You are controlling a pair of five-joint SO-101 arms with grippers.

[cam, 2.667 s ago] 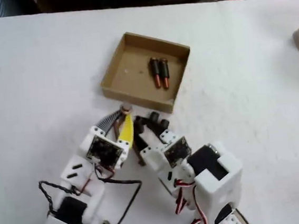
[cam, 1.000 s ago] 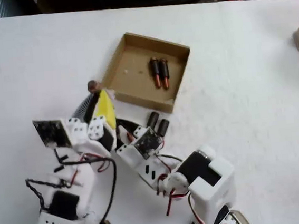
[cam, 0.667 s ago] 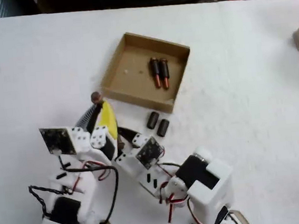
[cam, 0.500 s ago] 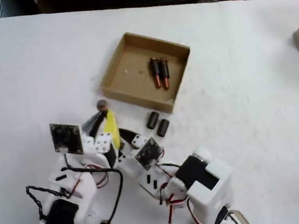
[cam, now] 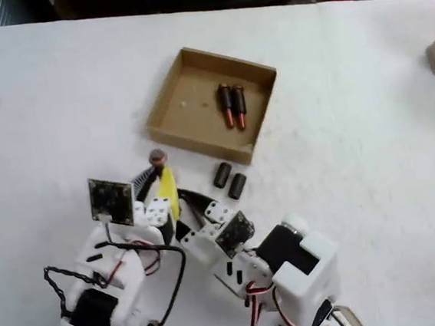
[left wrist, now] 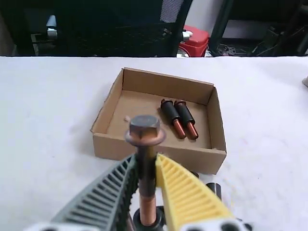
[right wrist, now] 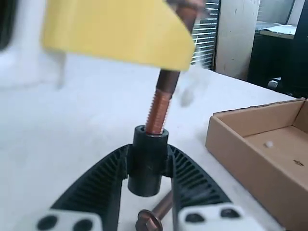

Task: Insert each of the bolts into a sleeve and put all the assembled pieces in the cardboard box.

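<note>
Looking down from the high view, the cardboard box (cam: 196, 142) sits on the white table (cam: 359, 195) at roughly 12 o'clock from the two arms. It's got two assembled pieces (cam: 233, 106) lying side by side inside, toward its 3 o'clock side.

The left gripper (left wrist: 145, 161) has its grey and yellow fingers squeezed on the shank of a copper bolt (left wrist: 145, 131), head up. From above, that bolt head is at about 7 o'clock from the box, just off its near wall.

The right gripper (right wrist: 147, 154) is right next to it, black fingers clamped tight around an upright black sleeve (right wrist: 147, 180). The bolt's threaded tip is sitting in the top of that sleeve, with most of the shank out above it.

A spare bolt (right wrist: 153, 216) lies on the table under the right gripper. Two loose sleeves (cam: 222, 175) lie together at about 5 o'clock from the box, close to its wall.
</note>
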